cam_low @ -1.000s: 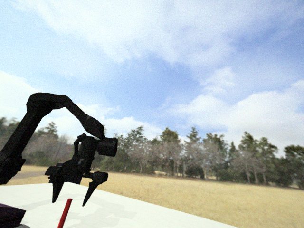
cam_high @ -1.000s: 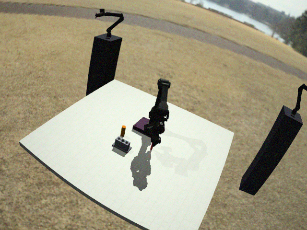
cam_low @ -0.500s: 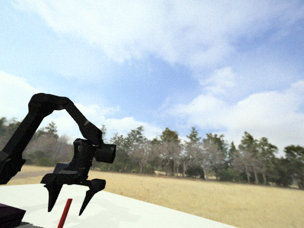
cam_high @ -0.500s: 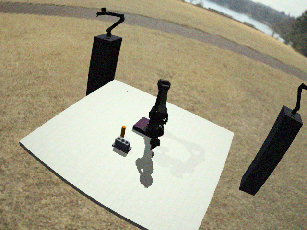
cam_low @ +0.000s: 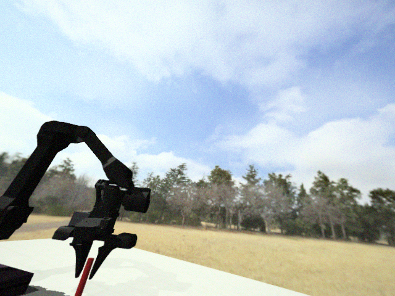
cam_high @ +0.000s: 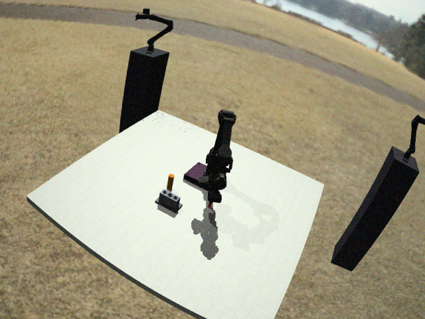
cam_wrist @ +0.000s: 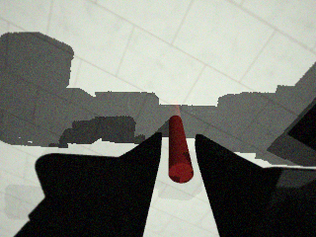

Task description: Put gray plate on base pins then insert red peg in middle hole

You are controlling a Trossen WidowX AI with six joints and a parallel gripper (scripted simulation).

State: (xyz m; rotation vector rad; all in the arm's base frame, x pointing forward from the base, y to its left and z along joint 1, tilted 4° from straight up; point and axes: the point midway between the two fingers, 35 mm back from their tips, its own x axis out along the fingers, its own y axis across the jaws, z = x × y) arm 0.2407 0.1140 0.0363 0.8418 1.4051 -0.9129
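The gray plate (cam_high: 169,201), a block with three dark holes in its top, sits level on the flat dark base (cam_high: 157,201) in the top view. The holes are too small there to make out the pins. The red peg (cam_high: 209,205) (cam_low: 81,284) (cam_wrist: 178,145) stands upright on the table, right of the plate in the top view. My gripper (cam_low: 83,277) (cam_wrist: 178,138) points down around the peg's upper part, one finger on each side. The fingers are partly open, with narrow gaps beside the peg in the wrist view. The peg's foot is hidden.
An orange peg (cam_high: 170,183) stands upright just behind the plate. A dark purple box (cam_high: 195,171) (cam_low: 14,279) lies under and beside the arm. The white table (cam_high: 119,212) bears the arm's shadows. Two black pillars (cam_high: 142,86) (cam_high: 374,209) with small arms stand beyond its edges.
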